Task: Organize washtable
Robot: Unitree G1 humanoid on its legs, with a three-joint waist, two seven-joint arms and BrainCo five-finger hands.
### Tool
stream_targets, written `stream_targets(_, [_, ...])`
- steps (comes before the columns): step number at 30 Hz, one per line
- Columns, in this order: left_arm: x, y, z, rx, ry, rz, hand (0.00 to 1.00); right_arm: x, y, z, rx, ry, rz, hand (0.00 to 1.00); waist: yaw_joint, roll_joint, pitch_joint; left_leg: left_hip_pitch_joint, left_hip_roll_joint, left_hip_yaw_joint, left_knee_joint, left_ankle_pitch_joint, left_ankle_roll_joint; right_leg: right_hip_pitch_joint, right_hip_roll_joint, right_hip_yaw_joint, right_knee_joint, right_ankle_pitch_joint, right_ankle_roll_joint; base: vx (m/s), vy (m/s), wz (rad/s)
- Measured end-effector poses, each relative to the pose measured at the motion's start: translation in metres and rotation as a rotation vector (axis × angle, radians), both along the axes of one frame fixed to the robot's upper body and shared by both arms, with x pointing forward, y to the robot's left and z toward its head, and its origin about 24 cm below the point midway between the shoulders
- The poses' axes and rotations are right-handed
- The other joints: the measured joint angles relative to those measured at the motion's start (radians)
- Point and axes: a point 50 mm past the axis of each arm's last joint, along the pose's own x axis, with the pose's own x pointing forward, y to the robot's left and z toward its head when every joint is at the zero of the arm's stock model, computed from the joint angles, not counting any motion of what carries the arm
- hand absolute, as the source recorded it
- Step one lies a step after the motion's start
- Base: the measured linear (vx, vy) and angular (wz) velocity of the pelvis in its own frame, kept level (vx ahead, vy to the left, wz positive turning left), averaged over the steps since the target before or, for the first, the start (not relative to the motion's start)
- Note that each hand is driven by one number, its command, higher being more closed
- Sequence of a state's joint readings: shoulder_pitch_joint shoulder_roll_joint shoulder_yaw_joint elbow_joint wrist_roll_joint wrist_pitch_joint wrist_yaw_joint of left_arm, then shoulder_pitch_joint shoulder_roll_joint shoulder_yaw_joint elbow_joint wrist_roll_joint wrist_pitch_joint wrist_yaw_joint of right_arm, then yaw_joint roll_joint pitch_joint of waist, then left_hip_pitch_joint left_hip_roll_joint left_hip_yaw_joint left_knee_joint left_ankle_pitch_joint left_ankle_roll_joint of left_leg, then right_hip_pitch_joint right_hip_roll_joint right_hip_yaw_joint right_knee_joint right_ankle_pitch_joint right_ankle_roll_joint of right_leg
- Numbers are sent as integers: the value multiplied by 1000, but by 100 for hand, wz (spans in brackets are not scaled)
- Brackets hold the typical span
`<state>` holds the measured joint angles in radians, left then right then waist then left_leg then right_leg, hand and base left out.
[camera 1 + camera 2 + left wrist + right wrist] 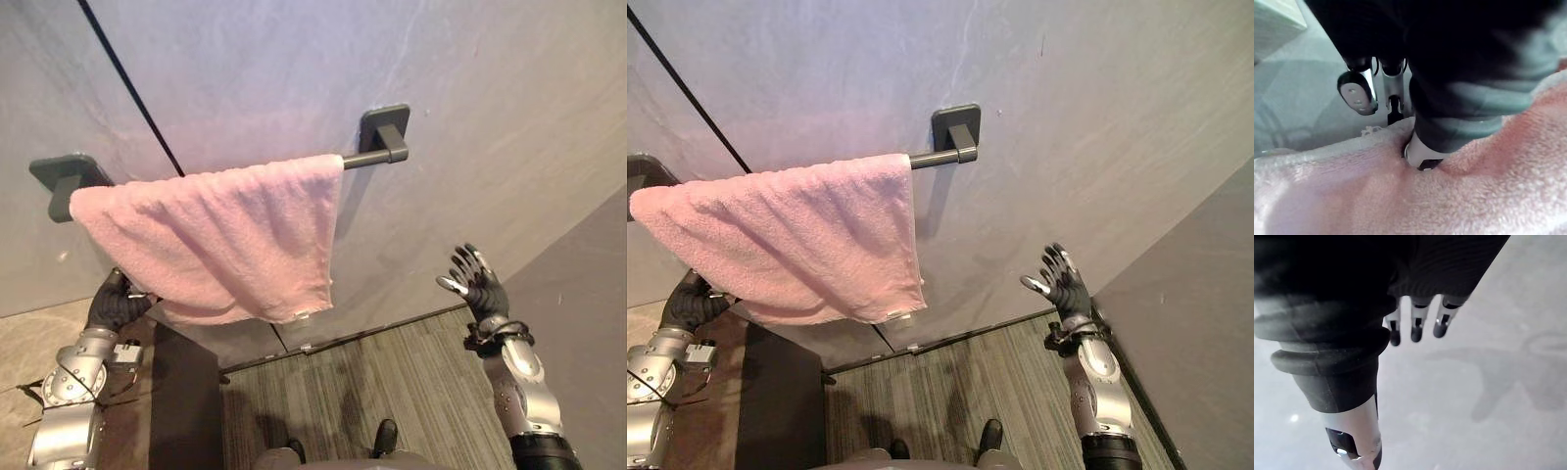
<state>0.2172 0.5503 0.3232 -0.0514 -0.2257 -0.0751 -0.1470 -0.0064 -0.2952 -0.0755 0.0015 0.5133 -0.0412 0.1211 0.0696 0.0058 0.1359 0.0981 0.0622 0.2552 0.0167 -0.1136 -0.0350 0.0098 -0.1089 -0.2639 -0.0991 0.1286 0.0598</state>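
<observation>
The left hand's thumb [1422, 154] is sunk into the pink towel [216, 235] just inside its hem, with the fingers [1356, 93] on the other side of that edge, so the left hand [116, 302] is pinching the cloth at its lower left corner.

The towel hangs folded over a dark towel bar [370, 157] on the grey wall [490, 98]. Its long axis runs along the bar, which slants in the head views from lower left to upper right. Both flaps drop to a sagging lower hem. The cloth covers the bar from the left bracket [64, 174] most of the way across, and a short bare stretch is left before the right bracket [384, 127].

The right hand [478, 284] is raised near the wall, its fingers [1415, 328] straight and spread, holding nothing. It is well apart from the towel, off past its right edge and lower than the bar.
</observation>
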Motion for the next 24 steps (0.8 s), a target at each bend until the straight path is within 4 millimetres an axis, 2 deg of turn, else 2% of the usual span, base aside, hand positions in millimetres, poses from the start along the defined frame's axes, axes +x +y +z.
stream_targets(4, [1,-1,0,-7,-6,-3,100,10,20,28,30,-114,136,0,3,-3,2,2,2,4,2,-1,-1,-1,2,3,0,0,0,-17,-4,-2])
stream_targets(11, [2,-6,5,-44,-42,-4,100,27,49,65,41,-220,324,0,6,-13,12,-12,4,7,9,-4,0,-6,2,9,0,6,1,-38,-5,-1])
stream_targets(14, [2,-6,5,-69,-51,5,100,31,50,75,11,-230,351,0,23,-13,14,-22,4,19,21,-10,1,-18,2,21,0,12,1,-53,-5,-12])
stream_targets(16, [3,-6,4,-74,-53,11,100,34,53,79,-15,-229,377,0,24,-13,14,-22,5,19,21,-10,1,-18,2,22,0,12,1,-37,-7,-4])
stream_targets(21, [5,-11,4,-105,-64,0,100,44,78,101,-56,-271,479,0,25,-13,14,-38,6,19,24,-9,1,-34,3,22,0,18,-4,-35,-9,-1])
stream_targets(24, [5,-12,4,-115,-67,2,100,48,90,103,-70,-266,526,0,27,-13,14,-40,7,19,25,-8,0,-35,2,21,0,19,-4,-12,-3,0])
